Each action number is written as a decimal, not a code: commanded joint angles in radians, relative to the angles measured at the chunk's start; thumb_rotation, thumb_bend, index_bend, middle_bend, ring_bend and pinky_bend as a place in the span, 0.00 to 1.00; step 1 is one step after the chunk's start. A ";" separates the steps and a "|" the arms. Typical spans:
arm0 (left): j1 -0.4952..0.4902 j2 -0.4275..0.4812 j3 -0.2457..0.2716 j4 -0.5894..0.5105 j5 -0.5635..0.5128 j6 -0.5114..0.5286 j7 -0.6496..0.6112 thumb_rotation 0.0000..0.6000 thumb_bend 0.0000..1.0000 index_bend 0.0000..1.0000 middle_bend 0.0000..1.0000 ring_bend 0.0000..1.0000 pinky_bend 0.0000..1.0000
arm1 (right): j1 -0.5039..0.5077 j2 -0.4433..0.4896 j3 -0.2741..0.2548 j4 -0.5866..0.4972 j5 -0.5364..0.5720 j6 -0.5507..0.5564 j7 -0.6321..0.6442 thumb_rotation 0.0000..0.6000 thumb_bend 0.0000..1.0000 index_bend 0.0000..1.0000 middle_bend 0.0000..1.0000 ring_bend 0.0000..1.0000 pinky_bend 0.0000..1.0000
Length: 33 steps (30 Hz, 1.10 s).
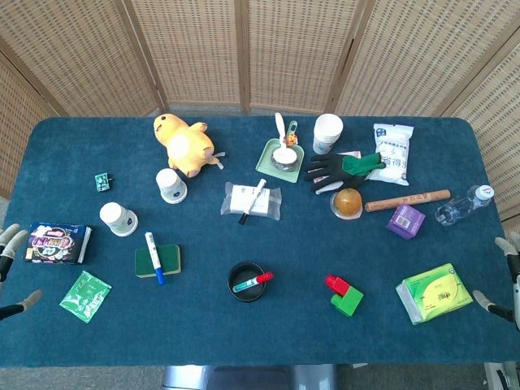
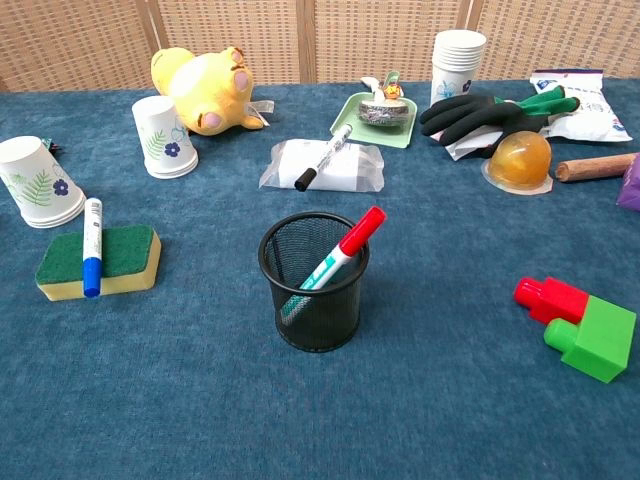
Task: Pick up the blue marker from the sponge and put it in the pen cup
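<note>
The blue marker, white-bodied with a blue cap, lies across the middle of the green-and-yellow sponge at the table's left front. The black mesh pen cup stands at the centre front, holding a red-capped marker. My left hand shows at the left edge of the head view, well left of the sponge, fingers apart and empty. At the right edge my right hand is also spread and empty. Neither hand appears in the chest view.
Two paper cups stand behind the sponge, near a yellow plush. A black marker on a tissue pack lies behind the cup. A red-and-green brick, a green packet and a snack bag sit along the front.
</note>
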 commanded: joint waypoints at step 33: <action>-0.402 -0.186 -0.021 0.300 0.287 -0.351 0.162 1.00 0.26 0.32 0.00 0.00 0.06 | -0.005 0.028 0.004 -0.017 0.003 -0.006 0.070 1.00 0.00 0.15 0.00 0.00 0.00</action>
